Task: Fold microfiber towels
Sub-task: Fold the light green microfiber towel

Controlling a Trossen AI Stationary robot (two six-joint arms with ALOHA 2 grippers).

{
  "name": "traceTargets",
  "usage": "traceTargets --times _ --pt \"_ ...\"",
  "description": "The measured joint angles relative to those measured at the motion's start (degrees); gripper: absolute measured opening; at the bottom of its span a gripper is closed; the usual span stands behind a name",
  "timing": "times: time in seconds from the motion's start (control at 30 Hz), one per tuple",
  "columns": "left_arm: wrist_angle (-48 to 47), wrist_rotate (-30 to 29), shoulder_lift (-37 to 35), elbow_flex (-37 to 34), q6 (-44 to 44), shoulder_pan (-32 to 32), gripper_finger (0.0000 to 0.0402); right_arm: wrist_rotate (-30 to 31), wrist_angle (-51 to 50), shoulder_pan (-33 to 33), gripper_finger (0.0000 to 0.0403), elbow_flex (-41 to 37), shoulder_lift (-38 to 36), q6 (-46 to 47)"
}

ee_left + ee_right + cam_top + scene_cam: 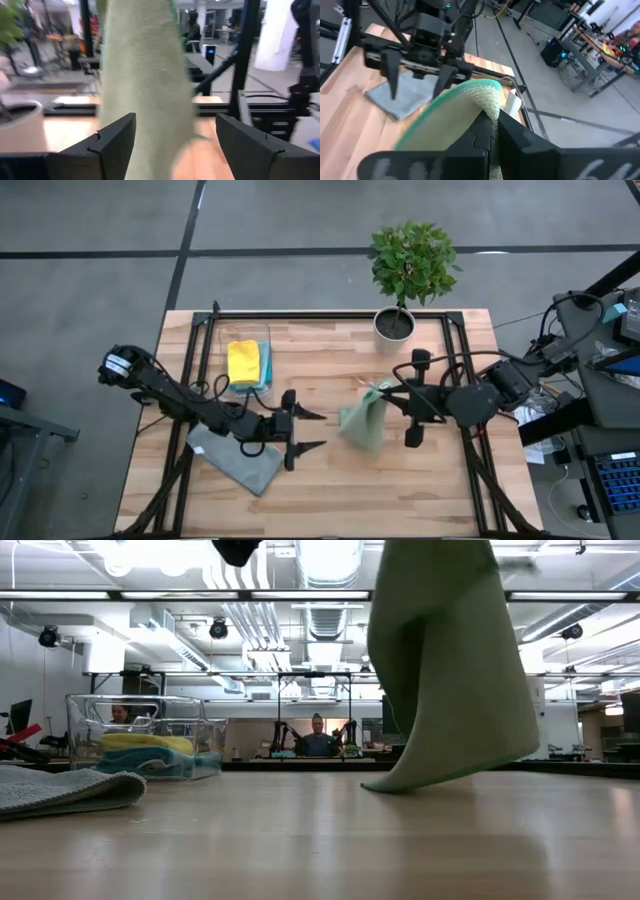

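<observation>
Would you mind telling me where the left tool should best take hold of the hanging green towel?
Probably its free lower corner: the green towel hangs from the shut right tool, its bottom brushing the table. The open left tool already faces it and could come in level.

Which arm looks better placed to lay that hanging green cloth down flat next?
Probably the right. The right gripper is shut on the olive green towel, which hangs to the table. The left gripper is open nearby, facing the towel.

Bright overhead light; blurred, motion-smeared wrist views.
</observation>
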Motion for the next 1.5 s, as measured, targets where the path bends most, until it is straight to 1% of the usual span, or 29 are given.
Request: traceTargets --times 0.1,0.2,0.27,0.4,0.47,0.53,0.67,0.83,1.0,1.27,1.5 --pt "0.14 0.03 1.89 0.05 -2.88 -0.07 0.0258 0.12 0.5 -1.29 0.0008 0.0 0.78 1.64" --pt "0.48 -3.46 5.42 1.41 -2.97 -0.22 0.0258 0.28 1.71 -2.91 0.0008 -0.02 2.01 2.93" --pt "0.87 -9.15 7.62 3.12 -2.39 -0.22 0.0258 1.57 1.69 -4.1 0.0009 -0.02 3.24 3.46" --pt "0.75 -24.08 11.6 7.14 -0.57 0.06 0.0258 7.41 1.33 -7.04 0.0009 -0.02 5.82 3.91" --pt "0.89 -28.47 12.85 9.01 0.72 0.46 0.0258 8.76 0.71 -8.51 0.0008 -0.02 7.29 3.64" --pt "0.91 -30.63 13.29 10.16 1.92 0.88 0.0258 8.9 0.82 -10.04 0.0008 -0.02 8.48 3.55" --pt "0.63 -31.02 14.03 10.6 1.65 1.93 0.0258 8.92 0.78 -12.04 0.0008 -0.02 10.64 2.52" --pt "0.2 -31.04 14.44 9.62 0.23 2.3 0.0258 8.85 -0.09 -12.77 0.0009 -0.02 12.06 1.69" --pt "0.21 -31.04 14.45 7.98 0.13 2.32 0.0258 8.52 -1.96 -12.72 0.0009 -0.02 11.87 2.94" --pt "0.28 -31.06 14.88 7.32 -0.08 3.59 0.0258 8.5 -3.17 -12.72 0.0009 -0.04 11.22 3.92" --pt "0.73 -31.06 16.17 7.47 -4.27 4.33 0.0258 8.5 -3.23 -12.72 0.0009 -0.04 11.22 4.07"
